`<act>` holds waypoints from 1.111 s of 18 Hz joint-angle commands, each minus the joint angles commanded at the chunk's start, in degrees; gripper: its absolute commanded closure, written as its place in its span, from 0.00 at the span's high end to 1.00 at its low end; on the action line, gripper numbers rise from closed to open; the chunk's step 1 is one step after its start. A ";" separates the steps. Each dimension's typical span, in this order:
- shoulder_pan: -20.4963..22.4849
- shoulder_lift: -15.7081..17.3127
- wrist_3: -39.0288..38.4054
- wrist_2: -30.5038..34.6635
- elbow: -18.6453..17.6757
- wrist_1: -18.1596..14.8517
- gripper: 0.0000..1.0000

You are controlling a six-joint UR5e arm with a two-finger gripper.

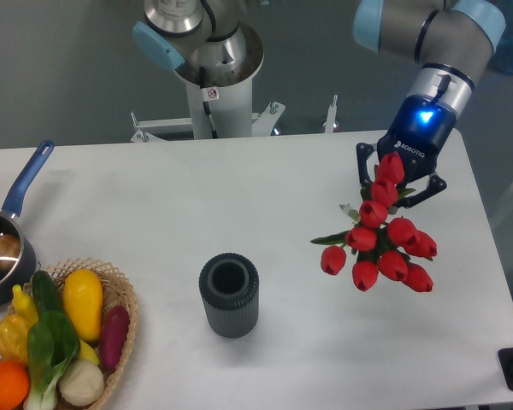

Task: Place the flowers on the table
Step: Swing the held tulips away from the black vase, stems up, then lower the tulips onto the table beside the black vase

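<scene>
The flowers, a bunch of red tulip buds with a few green leaves, hang over the right part of the white table, buds facing the camera. My gripper comes down from the upper right and is shut on the bunch at its upper end. The black fingers show on either side of the top buds. The stems are mostly hidden behind the buds. I cannot tell whether the bunch touches the tabletop.
A dark grey ribbed vase stands upright and empty at the centre front. A wicker basket with vegetables and fruit sits at the front left. A blue-handled pan is at the left edge. The arm's base stands behind the table.
</scene>
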 joint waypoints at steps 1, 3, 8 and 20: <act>-0.18 0.17 0.00 1.50 0.00 0.00 0.23; -0.88 0.61 0.09 7.19 0.00 -0.09 0.23; -4.66 0.00 2.20 17.41 0.96 -0.17 0.23; -13.09 -6.85 5.89 37.71 6.76 -0.09 0.24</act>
